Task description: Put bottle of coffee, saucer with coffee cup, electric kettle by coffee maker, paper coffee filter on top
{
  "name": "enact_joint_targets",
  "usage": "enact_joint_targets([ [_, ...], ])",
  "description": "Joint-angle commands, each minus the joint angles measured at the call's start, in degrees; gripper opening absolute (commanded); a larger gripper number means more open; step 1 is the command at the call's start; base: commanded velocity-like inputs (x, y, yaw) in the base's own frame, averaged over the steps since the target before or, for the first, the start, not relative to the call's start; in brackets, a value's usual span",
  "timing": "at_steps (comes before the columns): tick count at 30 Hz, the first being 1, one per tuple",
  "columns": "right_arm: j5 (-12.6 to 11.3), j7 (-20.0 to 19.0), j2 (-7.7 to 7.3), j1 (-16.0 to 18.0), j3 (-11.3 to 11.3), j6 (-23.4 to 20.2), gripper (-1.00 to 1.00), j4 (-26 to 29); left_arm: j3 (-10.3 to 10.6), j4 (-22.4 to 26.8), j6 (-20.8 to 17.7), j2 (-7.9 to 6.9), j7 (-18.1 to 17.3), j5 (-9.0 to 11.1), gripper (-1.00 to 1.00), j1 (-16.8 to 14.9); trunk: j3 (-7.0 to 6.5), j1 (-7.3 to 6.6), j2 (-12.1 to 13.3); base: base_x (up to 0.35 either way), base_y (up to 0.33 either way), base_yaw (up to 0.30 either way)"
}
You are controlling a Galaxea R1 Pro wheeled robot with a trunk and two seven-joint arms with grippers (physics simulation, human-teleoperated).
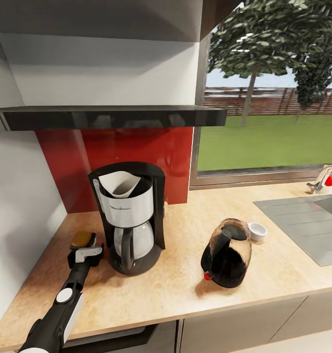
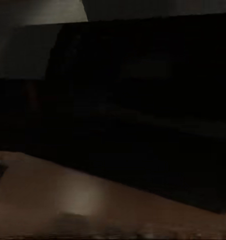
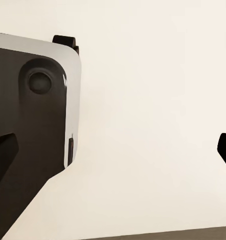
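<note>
Beige speckled wood-look worktop [image 1: 185, 289] carries the coffee maker [image 1: 130, 215], which stands upright near the red backsplash [image 1: 136, 152], its glass carafe seated in the base and the white paper coffee filter [image 1: 121, 183] sitting in its open top. Just beside the machine, on the robot's left, the bottle of coffee [image 1: 83, 239] stands on the worktop, its amber lid showing, with the left claw [image 1: 85, 253] right at it; the white fingers lie against the bottle's near side, but whether they grip it or merely touch it I cannot tell. The left wrist view is dark and blurred, giving a dim brown surface and a black mass beyond it. Well apart on the other side of the machine, the electric kettle [image 1: 226, 253] rests upright on the worktop, its red switch low on its front. The coffee cup [image 1: 257, 231] lies just behind the kettle. A black kitchen shelf [image 1: 112, 116] runs along the wall above the machine. In the right wrist view the right claw [image 3: 115, 150] has its two dark fingertips spread wide with nothing between them, above the pale floor.
</note>
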State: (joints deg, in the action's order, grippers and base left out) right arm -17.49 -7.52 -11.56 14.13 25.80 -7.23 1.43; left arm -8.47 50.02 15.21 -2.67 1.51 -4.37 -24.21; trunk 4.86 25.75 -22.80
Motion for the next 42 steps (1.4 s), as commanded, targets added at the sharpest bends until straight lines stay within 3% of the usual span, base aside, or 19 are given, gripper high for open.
enact_joint_targets([
  [1,-0.6,-0.1,-0.04,0.0,0.5,-0.3,1.00,0.1,-0.1,0.0,0.2,0.00,0.2,-0.5,1.00,0.0,0.12,0.03,-0.1,0.000,0.000,0.000],
  [28,-0.6,-0.2,-0.04,0.0,0.5,-0.3,1.00,0.1,-0.1,-0.1,0.2,-0.05,0.2,-0.5,1.00,0.0,0.12,0.03,-0.1,-0.003,0.000,0.000],
  [42,-0.6,-0.1,-0.04,0.0,0.5,-0.3,1.00,0.1,-0.1,-0.2,0.2,-0.05,0.2,-0.6,1.00,0.0,0.12,0.03,-0.1,-0.303,0.000,0.000],
])
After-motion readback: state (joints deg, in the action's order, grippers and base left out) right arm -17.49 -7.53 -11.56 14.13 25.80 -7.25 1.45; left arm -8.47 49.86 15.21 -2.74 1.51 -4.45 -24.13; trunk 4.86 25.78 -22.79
